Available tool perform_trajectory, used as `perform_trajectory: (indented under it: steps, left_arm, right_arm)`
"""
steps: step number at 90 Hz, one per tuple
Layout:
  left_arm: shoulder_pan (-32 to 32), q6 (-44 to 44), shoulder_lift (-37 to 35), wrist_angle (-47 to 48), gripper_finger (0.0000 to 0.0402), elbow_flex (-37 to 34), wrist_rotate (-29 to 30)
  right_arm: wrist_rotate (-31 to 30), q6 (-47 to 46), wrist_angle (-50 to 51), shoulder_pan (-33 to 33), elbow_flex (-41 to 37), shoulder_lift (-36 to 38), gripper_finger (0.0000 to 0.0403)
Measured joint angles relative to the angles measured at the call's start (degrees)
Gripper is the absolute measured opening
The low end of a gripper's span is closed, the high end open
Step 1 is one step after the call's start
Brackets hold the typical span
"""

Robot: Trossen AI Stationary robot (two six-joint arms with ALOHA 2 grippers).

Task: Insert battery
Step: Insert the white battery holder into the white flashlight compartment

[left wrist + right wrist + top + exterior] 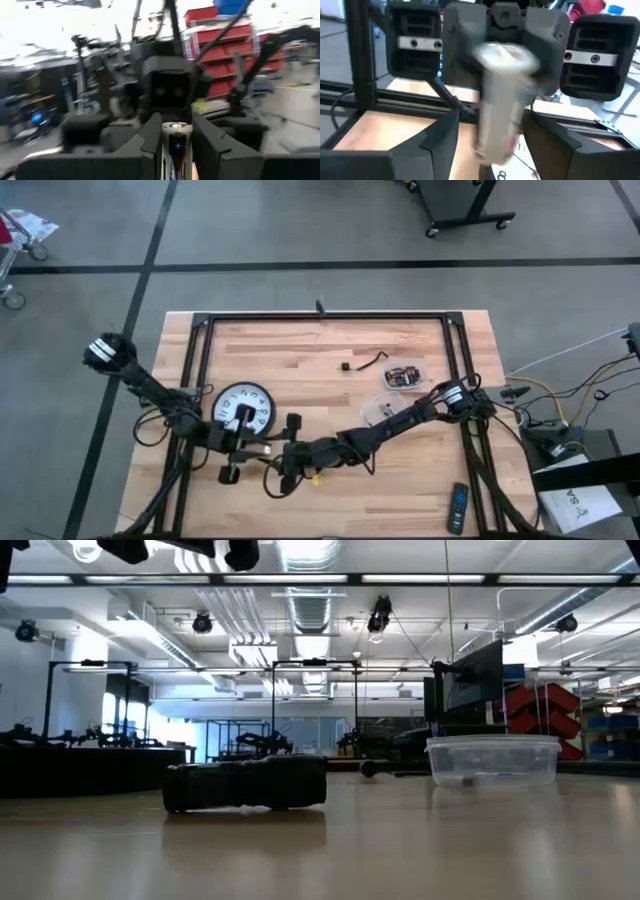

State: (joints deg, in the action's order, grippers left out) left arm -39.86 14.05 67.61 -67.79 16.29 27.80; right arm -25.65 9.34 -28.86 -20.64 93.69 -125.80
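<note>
A white-faced round clock lies flat on the wooden table; its numerals show low in the right wrist view. Just near of it, my left gripper is shut on a pale battery. The battery's plus end points at my right gripper. In the right wrist view the blurred battery sticks out toward the camera. My right gripper is open, its fingers standing on either side of the battery's free end without touching it. My left gripper pinches the battery's body between its two fingers. The battery lies along the fingers, its plus end reaching past their tips. The fingers come about level from the table's left. The battery is lifted clear of the table.
Two clear plastic containers and a black cable lie right of the clock. A remote lies at the near right. A black frame rims the table. In the low view a dark cylinder-shaped thing lies on the table.
</note>
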Motion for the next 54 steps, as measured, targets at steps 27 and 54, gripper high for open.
perform_trajectory:
  steps: [27,54]
  left_arm:
    - [-0.1,-1.48,0.0,1.02,0.0055,0.0,4.99]
    - [-0.09,-1.17,-0.18,1.81,0.0057,0.0,6.56]
  right_arm:
    - [-3.58,-0.56,0.87,-0.17,0.79,0.04,0.0133]
    - [-6.13,-5.25,3.5,-0.03,1.5,0.1,0.0067]
